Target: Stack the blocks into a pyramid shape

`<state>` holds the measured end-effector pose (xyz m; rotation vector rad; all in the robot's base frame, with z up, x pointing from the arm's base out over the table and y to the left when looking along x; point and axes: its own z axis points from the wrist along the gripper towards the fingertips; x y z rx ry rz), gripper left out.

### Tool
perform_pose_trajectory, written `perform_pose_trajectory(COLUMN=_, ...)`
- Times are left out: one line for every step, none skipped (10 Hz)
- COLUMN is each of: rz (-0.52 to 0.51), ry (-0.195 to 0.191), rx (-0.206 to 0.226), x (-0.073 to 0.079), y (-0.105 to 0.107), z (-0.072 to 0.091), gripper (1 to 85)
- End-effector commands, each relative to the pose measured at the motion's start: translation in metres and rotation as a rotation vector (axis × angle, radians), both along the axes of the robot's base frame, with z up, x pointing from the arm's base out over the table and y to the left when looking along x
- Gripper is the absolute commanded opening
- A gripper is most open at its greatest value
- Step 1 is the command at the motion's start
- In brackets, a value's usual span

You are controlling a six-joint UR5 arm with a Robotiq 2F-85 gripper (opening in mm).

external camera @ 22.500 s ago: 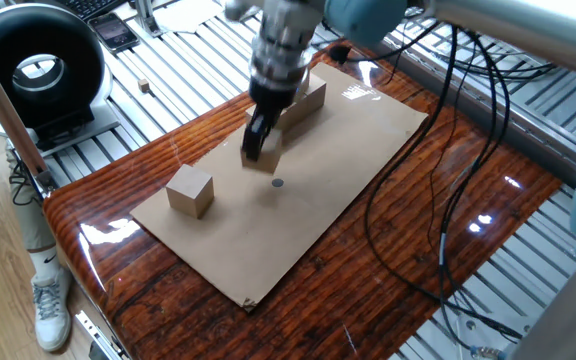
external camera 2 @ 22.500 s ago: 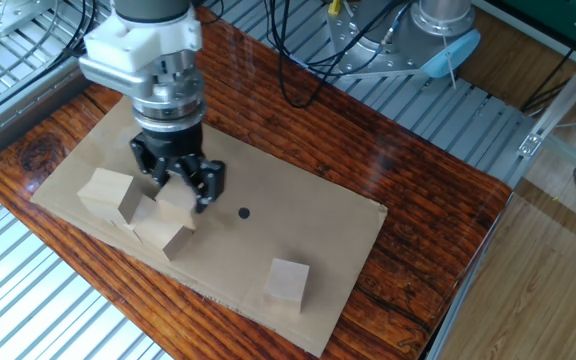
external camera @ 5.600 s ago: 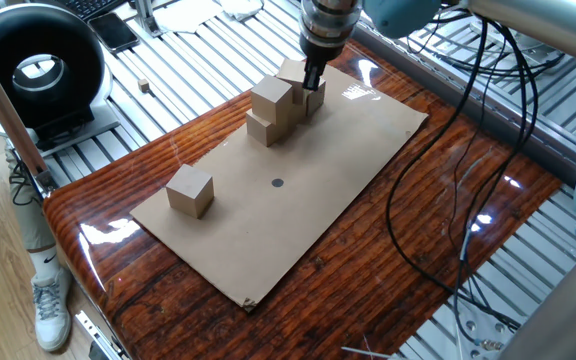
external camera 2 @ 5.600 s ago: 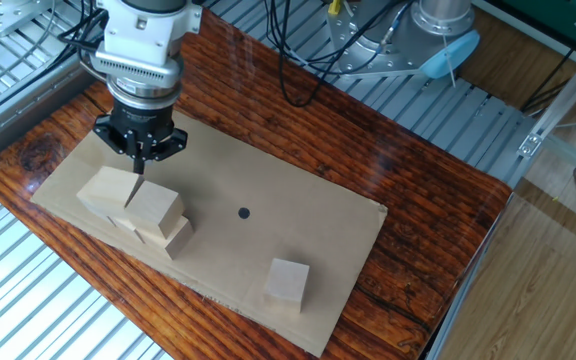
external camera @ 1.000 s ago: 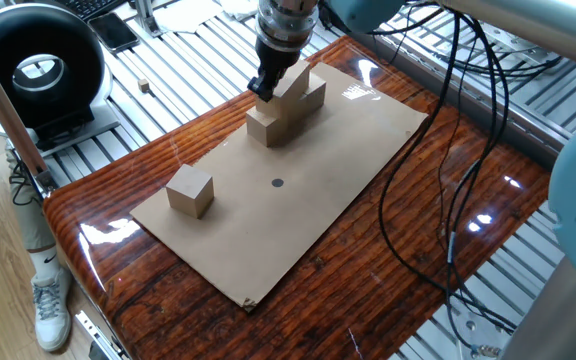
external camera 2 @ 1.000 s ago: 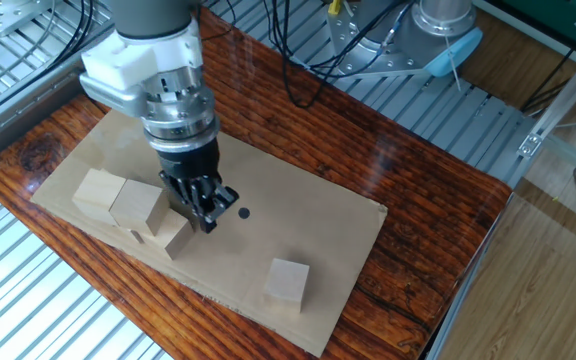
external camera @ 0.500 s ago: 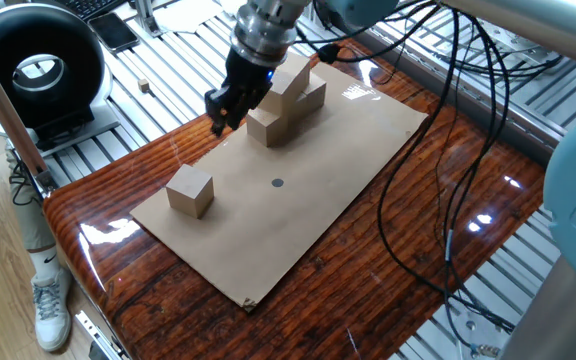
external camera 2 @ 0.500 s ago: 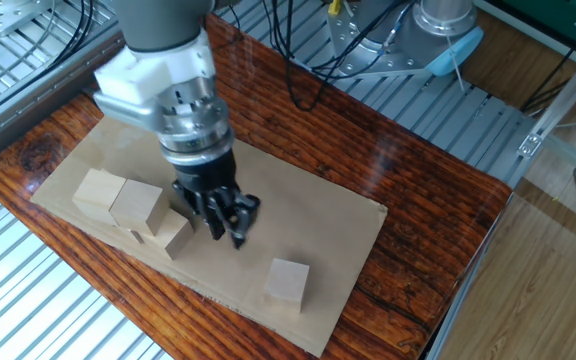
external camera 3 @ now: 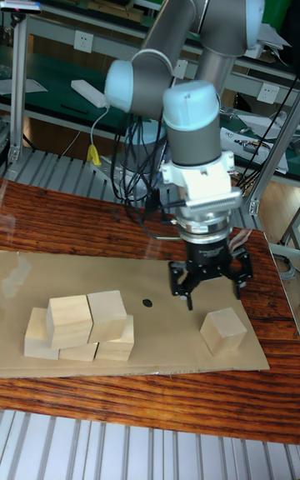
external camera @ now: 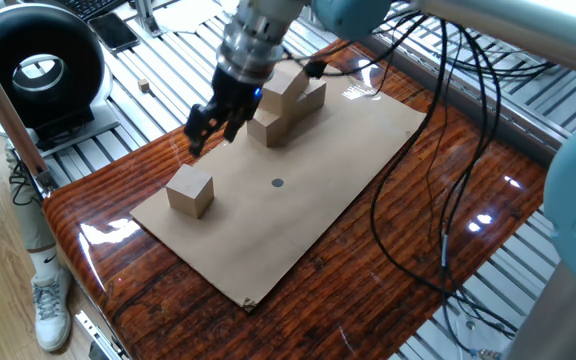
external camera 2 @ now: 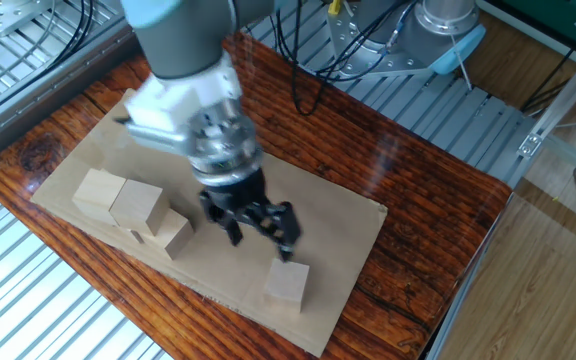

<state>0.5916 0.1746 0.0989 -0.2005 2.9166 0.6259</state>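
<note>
The fingers [external camera 3: 241,278] of the gripper [external camera 3: 210,282] are spread apart and empty, hanging just above the lone block [external camera 3: 223,331]; the unfinished pyramid shape [external camera 3: 80,327] lies well off to their side on the cardboard sheet [external camera 3: 158,338].

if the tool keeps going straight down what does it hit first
Probably the cardboard sheet, just beside the lone block. The open tool points down at a slant, above and slightly pile-side of that block; one finger might clip its near edge, but depth is unclear.
</note>
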Motion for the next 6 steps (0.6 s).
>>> perform_pose_trajectory(rz=-0.01, ry=-0.007, rx=-0.008, x=-0.01, y=0.028, z=-0.016, gripper=85.0)
perform_pose_trajectory(rz=-0.001, ry=-0.047, rx=-0.071, x=-0.004, y=0.02, z=-0.026, gripper=85.0)
perform_pose_trajectory(rz=0.004, ry=-0.069, rx=-0.097, x=0.0, y=0.017, z=-0.033, gripper=85.0)
perform_pose_trajectory(rz=0.007, ry=-0.086, rx=-0.097, x=0.007, y=0.018, z=-0.037, gripper=85.0)
perform_pose_trajectory(rz=0.014, ry=-0.089, rx=-0.091, x=0.008, y=0.02, z=-0.038, gripper=85.0)
perform_pose_trajectory(rz=0.031, ry=-0.087, rx=-0.079, x=0.006, y=0.023, z=-0.038, gripper=85.0)
